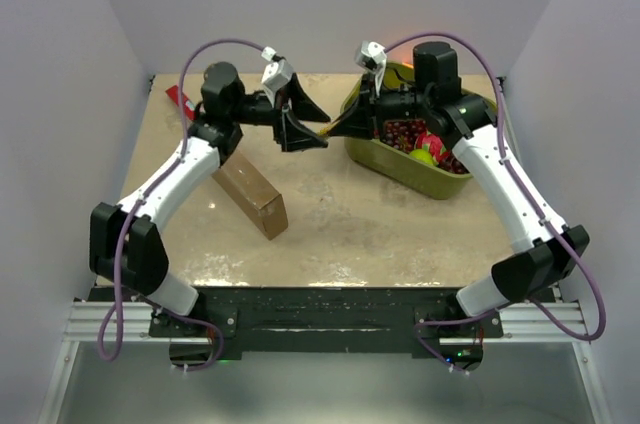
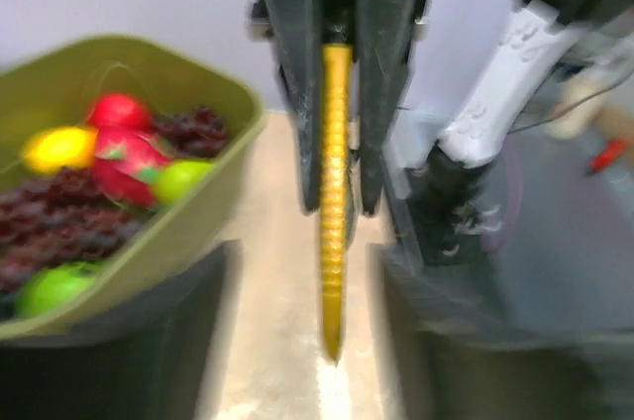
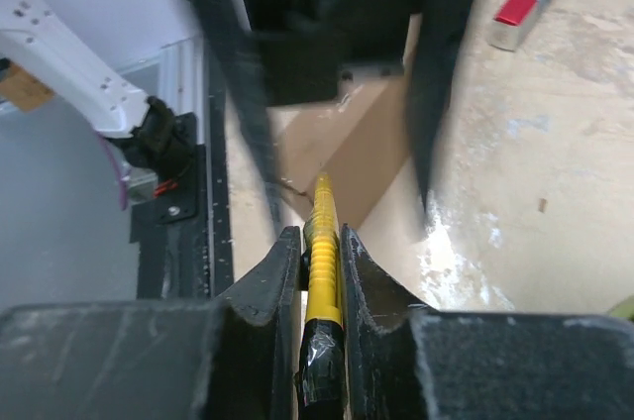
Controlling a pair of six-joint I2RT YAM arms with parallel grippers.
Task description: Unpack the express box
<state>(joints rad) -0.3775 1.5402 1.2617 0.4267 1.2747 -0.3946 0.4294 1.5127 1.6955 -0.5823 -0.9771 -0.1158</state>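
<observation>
Express box (image 1: 250,194) shut, flat on surface (image 1: 400,234), 7 o'clock of left end effector (image 1: 312,132), whose fingers stand apart. Yellow ridged tool (image 3: 322,232) clamped in right end effector (image 3: 320,247). Judged step: tool handover. Next: bring tip down to box seam.

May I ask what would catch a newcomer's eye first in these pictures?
The grippers meet in mid-air, far centre: the right gripper clamps a ridged yellow stick, the left gripper open around it. Next, the olive-green tub of fruit at far right and the flat brown cardboard box by the left arm.
</observation>
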